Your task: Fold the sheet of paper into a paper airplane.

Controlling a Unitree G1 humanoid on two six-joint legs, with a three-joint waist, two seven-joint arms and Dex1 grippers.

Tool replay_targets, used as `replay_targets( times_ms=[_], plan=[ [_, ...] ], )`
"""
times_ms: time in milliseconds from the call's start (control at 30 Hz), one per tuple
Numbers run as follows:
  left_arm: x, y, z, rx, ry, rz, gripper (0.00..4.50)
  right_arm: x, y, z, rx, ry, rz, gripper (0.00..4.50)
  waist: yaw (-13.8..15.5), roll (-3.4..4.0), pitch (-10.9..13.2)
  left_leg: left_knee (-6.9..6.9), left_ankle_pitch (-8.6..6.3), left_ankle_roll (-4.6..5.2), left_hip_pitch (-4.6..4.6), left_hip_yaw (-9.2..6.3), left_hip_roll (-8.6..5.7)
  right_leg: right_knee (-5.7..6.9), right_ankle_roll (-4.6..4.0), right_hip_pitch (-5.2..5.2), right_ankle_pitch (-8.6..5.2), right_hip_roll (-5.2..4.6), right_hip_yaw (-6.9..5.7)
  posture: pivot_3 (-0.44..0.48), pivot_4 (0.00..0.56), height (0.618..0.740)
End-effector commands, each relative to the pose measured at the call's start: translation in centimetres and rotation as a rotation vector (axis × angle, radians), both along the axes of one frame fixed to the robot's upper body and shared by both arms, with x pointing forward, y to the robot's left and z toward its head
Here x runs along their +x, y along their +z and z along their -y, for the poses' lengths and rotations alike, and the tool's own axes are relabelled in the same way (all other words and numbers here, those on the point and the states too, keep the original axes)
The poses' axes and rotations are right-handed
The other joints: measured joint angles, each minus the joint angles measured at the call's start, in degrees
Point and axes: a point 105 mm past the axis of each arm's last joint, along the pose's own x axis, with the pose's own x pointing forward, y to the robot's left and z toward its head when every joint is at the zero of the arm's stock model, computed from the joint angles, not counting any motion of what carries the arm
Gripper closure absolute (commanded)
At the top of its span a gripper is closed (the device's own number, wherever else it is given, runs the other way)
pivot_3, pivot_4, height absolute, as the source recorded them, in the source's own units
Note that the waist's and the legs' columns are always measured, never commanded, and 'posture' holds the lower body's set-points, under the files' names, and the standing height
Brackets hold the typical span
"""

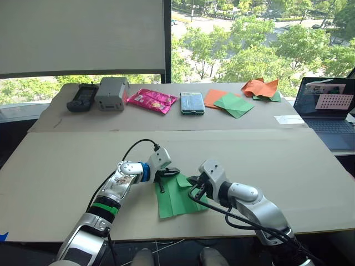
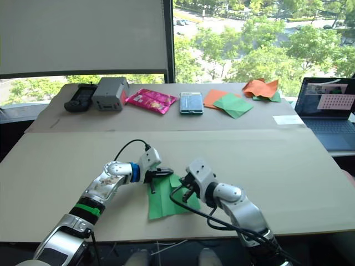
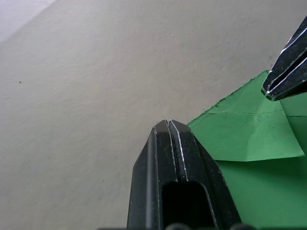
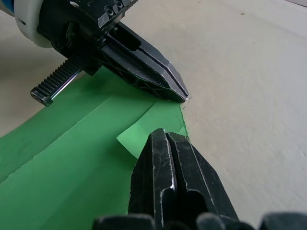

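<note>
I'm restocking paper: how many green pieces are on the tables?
3: the sheet of paper between the grippers; a flat green sheet on the far table; a green scrap under the crumpled orange paper. More may be hidden.

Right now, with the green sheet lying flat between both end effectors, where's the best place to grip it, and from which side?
Best bet is the small folded-over corner flap at the far end of the sheet of paper. It is the only raised edge; the rest lies flat on the table. Come in low from the sheet's far edge, where the right end effector and left end effector both sit, fingers shut.
</note>
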Motion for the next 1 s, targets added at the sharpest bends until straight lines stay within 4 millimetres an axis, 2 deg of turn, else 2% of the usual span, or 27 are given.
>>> replay_targets(
  times_ms=[33, 200, 367, 467, 533, 667, 833, 1000],
  plan=[
    [-0.1, 0.0, -1.0, 0.023, 0.033, 0.012, 4.5, -0.1, -0.2, -0.8, -0.043, 0.044, 0.025, 4.49, -0.05, 0.0, 0.0, 0.0, 0.0, 0.0, 0.0, 0.0, 0.0, 0.0, 0.0, 0.0, 0.0, 0.0, 0.0, 0.0, 0.15, 0.721],
    [-0.1, 0.8, -2.0, -0.008, 0.087, 0.026, 4.5, -0.1, -2.7, 0.0, -0.144, 0.018, -0.072, 4.49, -0.29, 0.01, 0.0, -0.04, 0.01, 0.01, 0.02, 0.0, 0.0, 0.01, 0.0, 0.0, 0.0, 0.0, 0.01, 0.0, 0.15, 0.721],
    [-0.4, 2.6, -3.5, -0.11, 0.185, 0.003, 4.5, 0.5, -3.1, 0.1, -0.16, -0.009, -0.092, 4.49, -0.63, 0.0, 0.01, -0.05, 0.0, 0.0, 0.06, -0.01, 0.01, 0.03, 0.0, 0.0, 0.0, 0.0, 0.0, 0.0, 0.15, 0.721],
    [-1.4, 4.6, -5.4, -0.257, 0.273, -0.056, 3.71, 0.5, -3.0, 0.0, -0.16, -0.006, -0.089, 4.5, -0.83, -0.03, 0.02, -0.06, 0.0, 0.0, 0.06, -0.02, 0.01, 0.03, 0.0, 0.01, 0.0, 0.0, 0.0, 0.0, 0.15, 0.721],
    [-2.5, 5.3, -7.1, -0.336, 0.34, -0.118, 3.01, 0.4, -2.9, -0.1, -0.158, -0.001, -0.088, 4.5, -1.17, -0.04, 0.02, -0.07, 0.0, 0.0, 0.06, -0.01, 0.02, 0.03, 0.0, 0.01, 0.0, 0.0, 0.0, 0.0, 0.15, 0.721],
    [-3.8, 4.6, -8.4, -0.428, 0.438, -0.253, 1.7, 0.3, -2.9, -0.4, -0.154, 0.004, -0.085, 4.5, -1.19, -0.04, 0.03, -0.11, 0.0, 0.0, 0.14, -0.04, 0.01, 0.04, -0.01, 0.04, 0.0, -0.01, 0.0, 0.0, 0.15, 0.721],
    [-4.8, 3.2, -7.9, -0.468, 0.472, -0.35, 1.7, 0.3, -2.8, -0.6, -0.15, 0.003, -0.083, 4.5, -1.14, -0.2, 0.11, -0.09, -0.02, -0.03, 0.14, -0.05, 0.01, -0.08, -0.03, 0.04, -0.01, -0.02, -0.01, 0.0, 0.15, 0.721],
    [-4.8, 1.5, -7.0, -0.45, 0.505, -0.406, 1.7, 0.4, -2.6, -0.7, -0.147, 0.0, -0.072, 4.5, -1.22, -0.19, 0.11, -0.1, -0.03, -0.04, 0.14, -0.07, 0.01, -0.16, -0.03, 0.03, -0.01, -0.02, -0.02, 0.0, 0.15, 0.721]
  ],
)
